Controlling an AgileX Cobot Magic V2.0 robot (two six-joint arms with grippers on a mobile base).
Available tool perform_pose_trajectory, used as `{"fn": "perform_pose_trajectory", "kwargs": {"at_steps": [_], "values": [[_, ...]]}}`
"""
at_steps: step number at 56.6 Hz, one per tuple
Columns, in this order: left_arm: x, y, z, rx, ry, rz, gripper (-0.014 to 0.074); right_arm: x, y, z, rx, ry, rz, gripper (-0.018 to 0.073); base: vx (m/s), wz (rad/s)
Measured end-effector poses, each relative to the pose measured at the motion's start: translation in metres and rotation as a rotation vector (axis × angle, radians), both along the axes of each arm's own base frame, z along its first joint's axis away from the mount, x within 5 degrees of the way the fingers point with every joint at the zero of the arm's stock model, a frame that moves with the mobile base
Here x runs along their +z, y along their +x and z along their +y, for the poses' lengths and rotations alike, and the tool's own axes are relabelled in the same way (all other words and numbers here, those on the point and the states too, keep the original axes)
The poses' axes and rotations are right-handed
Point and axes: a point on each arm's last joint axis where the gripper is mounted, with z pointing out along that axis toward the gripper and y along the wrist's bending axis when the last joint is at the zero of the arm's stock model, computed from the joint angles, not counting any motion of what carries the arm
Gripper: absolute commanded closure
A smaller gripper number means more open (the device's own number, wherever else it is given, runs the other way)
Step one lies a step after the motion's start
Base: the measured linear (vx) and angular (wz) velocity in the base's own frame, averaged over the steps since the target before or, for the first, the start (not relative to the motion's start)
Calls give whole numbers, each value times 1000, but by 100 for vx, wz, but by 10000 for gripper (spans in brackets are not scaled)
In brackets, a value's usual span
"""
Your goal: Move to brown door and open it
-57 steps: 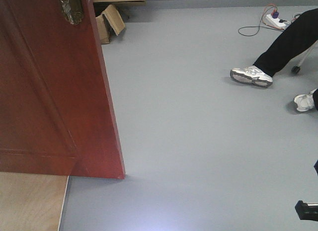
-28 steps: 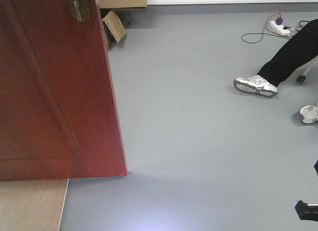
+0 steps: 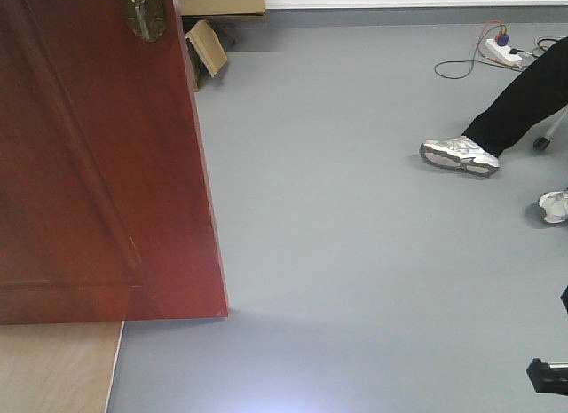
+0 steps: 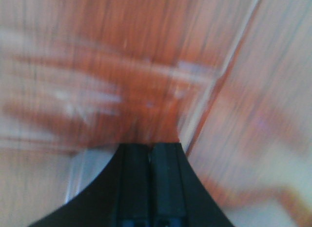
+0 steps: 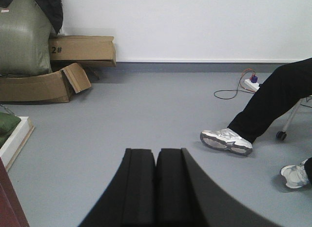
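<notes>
While the brown door (image 3: 98,164) has barely moved in the front view over the last second, filling its left side, the left pincer (image 4: 152,154) stays clenched empty against its blurred wood and the right pincer (image 5: 156,171) clenched empty, suggesting a push to swing it open

a: what did the left gripper (image 4: 151,154) look like up close?

b: matte black all over. two flat rectangular fingers (image 4: 135,178) ran side by side, with only a thin dark seam between them, and the body flared out wide and curved below.

a: and the right gripper (image 5: 156,161)?

b: the same build. black, smooth, two blocky fingers (image 5: 140,188) with rounded tips, and sloping shoulders spreading to either side. no markings, screws or cables showed on either.
</notes>
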Motion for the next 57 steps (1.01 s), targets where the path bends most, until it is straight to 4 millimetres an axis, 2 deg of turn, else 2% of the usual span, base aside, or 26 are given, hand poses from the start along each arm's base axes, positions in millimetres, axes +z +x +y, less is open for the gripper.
{"fn": "perform_pose_trajectory", "kwargs": {"at_steps": [46, 57], "values": [[-4, 3, 1, 0, -1, 10, 600, 0, 0, 0, 0, 0, 0, 559, 0, 0], [8, -11, -4, -18, 139, 8, 600, 0, 0, 0, 0, 0, 0, 559, 0, 0]]}}
